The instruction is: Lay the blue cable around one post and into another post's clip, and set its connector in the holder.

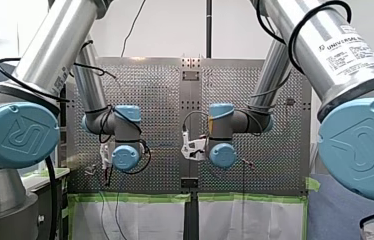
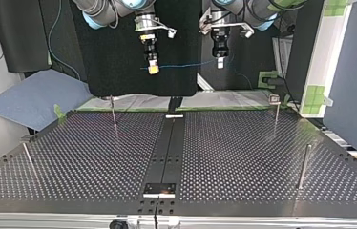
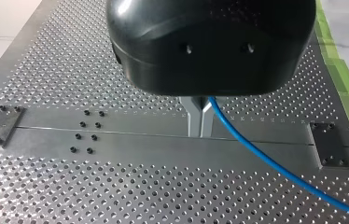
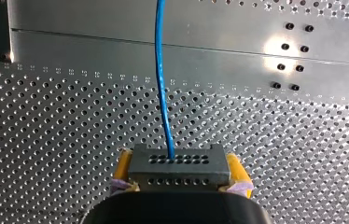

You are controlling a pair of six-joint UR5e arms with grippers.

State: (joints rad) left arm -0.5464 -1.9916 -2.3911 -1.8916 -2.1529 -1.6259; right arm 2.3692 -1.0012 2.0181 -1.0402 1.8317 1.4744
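Blue cable [image 4: 162, 93]: one thin strand held up off the table, strung between the two grippers. In the top view it runs almost level from one to the other, well apart from every post.
Connector [image 4: 177, 168]: a dark grey block with rows of small holes. The cable leaves its face, and it sits between the yellow pads [image 4: 123, 170].
My right gripper [image 4: 177, 175]: clenched on the connector, with a pad pressed to each side of it. It hangs at the top view's left.
My left gripper [image 3: 199, 133]: a black body with two metal fingers [image 3: 193, 116] closed tight on the cable, which comes out at their side and trails away below. It hangs at the top view's right.
Far-left post [image 2: 113, 114]: thin and upright.
Far-right post [image 2: 276, 117]: thin, with a small head on top.
Near-left post [image 2: 28, 160]: a rod with a small flat head on top, by the table's edge.
Near-right post [image 2: 303, 167]: a plain rod, upright.
Table [image 2: 243, 157]: perforated metal, with a dark centre strip [image 2: 169, 148] running from the far side to the near side.
Plate [image 2: 159, 189]: small and dark, at the strip's near end.
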